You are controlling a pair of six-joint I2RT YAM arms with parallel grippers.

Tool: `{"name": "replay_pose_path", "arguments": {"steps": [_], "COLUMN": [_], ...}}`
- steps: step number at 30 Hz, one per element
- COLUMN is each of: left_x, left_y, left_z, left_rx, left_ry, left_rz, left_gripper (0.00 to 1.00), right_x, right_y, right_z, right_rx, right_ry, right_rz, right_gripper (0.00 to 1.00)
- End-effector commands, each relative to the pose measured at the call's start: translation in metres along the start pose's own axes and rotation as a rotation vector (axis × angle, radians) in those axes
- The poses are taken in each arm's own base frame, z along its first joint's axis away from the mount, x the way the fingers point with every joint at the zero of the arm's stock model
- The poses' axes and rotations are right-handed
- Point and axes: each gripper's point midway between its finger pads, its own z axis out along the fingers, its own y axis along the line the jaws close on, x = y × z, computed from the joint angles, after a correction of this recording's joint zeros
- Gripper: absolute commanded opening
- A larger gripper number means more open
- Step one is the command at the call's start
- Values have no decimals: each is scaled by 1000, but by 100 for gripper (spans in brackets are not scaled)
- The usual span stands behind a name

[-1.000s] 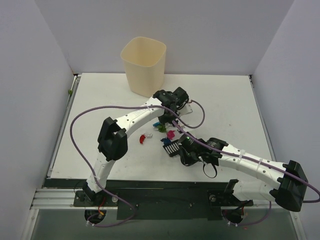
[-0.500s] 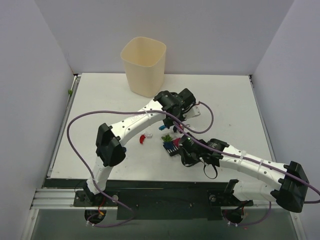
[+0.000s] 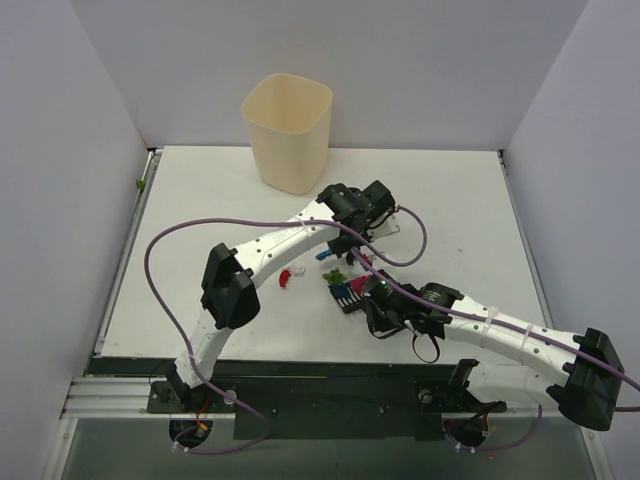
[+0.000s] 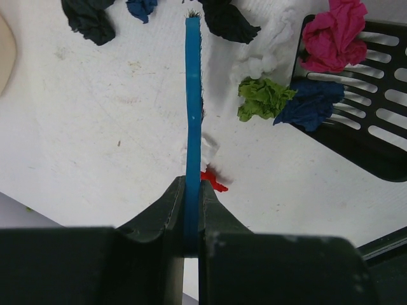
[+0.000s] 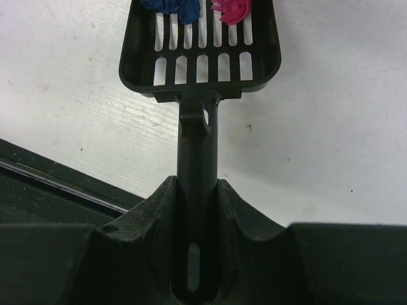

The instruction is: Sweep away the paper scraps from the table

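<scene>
1. The left gripper (image 4: 193, 190) is clamped on the thin blue plastic brush (image 4: 193, 95), which runs edge-on up the middle of the left wrist view.
2. The right gripper (image 5: 198, 190) is clamped on the long handle of the black slotted plastic scoop (image 5: 200, 57). The scoop's blade lies flat on the white tabletop (image 5: 331, 127) at the top of the right wrist view.
3. Gathered so far: a magenta paper wad (image 4: 334, 35) and a dark blue wad (image 4: 310, 105) sit on the blade, at the upper right of the left wrist view.
4. Left on the tabletop:
   - a green wad (image 4: 262, 98) just off the blade's lip, touching the dark blue wad;
   - two black wads (image 4: 89, 19) and a small blue wad (image 4: 141, 7) along the top edge;
   - a red scrap (image 4: 213, 180) beside the left gripper's fingers.
5. By this count most of the sweeping remains. The cream plastic bin (image 3: 288, 130) stands at the upper centre of the top view, and its bottom cannot be seen.
</scene>
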Motion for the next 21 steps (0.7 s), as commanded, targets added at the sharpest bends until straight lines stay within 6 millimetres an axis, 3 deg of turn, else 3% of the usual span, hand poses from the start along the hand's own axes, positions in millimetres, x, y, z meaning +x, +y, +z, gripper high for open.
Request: {"name": "replay_pose_path", "arguments": {"steps": [1, 7, 16, 21], "left_x": [-7, 2, 8, 7], "left_y": [-12, -39, -75, -80], "left_z": [4, 7, -24, -36], "left_rx": [55, 138, 241, 262], "left_ry": [-7, 29, 10, -14], "left_rz": [-2, 6, 5, -53], "left_gripper": [0, 0, 0, 0], "right_x": [0, -1, -3, -3], "right_y": [-6, -6, -6, -8], "right_z": [-2, -2, -1, 1], "right_rx": [23, 28, 27, 23], "right_ry": [-12, -13, -23, -43], "right_rz": [-4, -8, -13, -18], "right_gripper": [0, 0, 0, 0]}}
